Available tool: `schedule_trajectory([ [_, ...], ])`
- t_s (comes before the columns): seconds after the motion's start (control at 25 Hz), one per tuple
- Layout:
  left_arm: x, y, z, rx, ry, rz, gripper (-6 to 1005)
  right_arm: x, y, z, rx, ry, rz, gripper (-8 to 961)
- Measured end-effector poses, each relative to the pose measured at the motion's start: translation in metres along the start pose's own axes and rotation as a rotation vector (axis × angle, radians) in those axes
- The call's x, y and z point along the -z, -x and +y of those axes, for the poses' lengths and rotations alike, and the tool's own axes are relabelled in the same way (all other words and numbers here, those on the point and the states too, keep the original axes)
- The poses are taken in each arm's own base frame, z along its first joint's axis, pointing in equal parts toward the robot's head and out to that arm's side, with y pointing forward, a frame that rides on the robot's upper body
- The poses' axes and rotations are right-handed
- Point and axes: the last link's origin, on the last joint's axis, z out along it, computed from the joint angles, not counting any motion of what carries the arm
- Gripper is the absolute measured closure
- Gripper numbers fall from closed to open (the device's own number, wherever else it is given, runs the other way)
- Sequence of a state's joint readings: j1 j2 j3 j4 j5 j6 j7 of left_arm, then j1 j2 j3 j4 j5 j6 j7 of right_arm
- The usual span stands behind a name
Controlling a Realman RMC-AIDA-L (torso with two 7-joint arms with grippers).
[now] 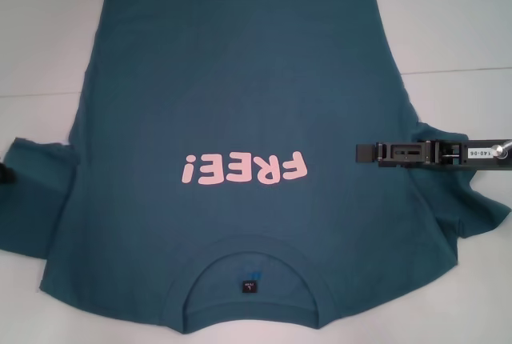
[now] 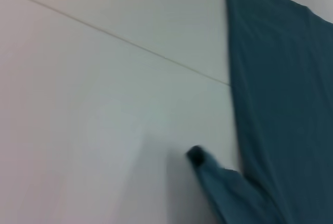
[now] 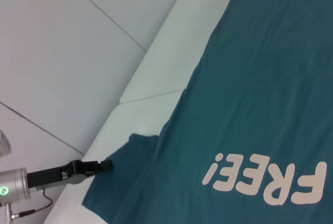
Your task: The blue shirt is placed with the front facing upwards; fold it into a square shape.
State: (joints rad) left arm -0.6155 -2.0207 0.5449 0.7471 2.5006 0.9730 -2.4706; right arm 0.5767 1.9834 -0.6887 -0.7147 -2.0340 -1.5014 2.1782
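The blue shirt point(image 1: 240, 120) lies flat and face up on the white table point(image 1: 464, 24), collar point(image 1: 252, 280) toward the robot, hem away, so its long axis runs straight out from the body and the pink print point(image 1: 244, 170) reads inverted in the head view. You will find the right gripper point(image 1: 362, 152) reaching in from the right, over the shirt body just inboard of the rumpled right sleeve point(image 1: 468, 200); whether its fingers are parted or closed cannot be told. The left gripper point(image 3: 106, 164) sits at the outer edge of the left sleeve point(image 1: 36, 192), its tip touching or just beside the cloth; a grip cannot be confirmed either. Judgement: no fold is made yet. The first fold turns on only the right sleeve lying outward of its own gripper, across the shirt's long axis. The left arm is better placed at its sleeve edge; the right must draw outward first.
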Motion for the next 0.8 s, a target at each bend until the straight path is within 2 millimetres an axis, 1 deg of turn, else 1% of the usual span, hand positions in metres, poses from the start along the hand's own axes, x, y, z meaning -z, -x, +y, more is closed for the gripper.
schedule_trajectory([
  [0.2,0.006,-0.01,-0.007,-0.024,-0.059,0.02,984,0.0,0.0,0.0,0.0,0.001,-0.002,15],
  [0.4,0.007,-0.018,-0.006,-0.03,-0.077,0.044,984,0.0,0.0,0.0,-0.001,0.001,-0.002,14],
  [0.52,0.006,-0.02,-0.002,-0.043,-0.07,0.037,984,0.0,0.0,0.0,-0.001,0.003,-0.002,14],
  [0.68,0.005,-0.018,0.008,-0.051,-0.033,-0.009,984,-0.001,0.0,0.0,-0.002,0.003,-0.001,14],
  [0.8,0.009,-0.021,0.022,-0.045,0.015,-0.051,984,-0.001,0.0,0.0,-0.002,0.003,-0.001,15],
])
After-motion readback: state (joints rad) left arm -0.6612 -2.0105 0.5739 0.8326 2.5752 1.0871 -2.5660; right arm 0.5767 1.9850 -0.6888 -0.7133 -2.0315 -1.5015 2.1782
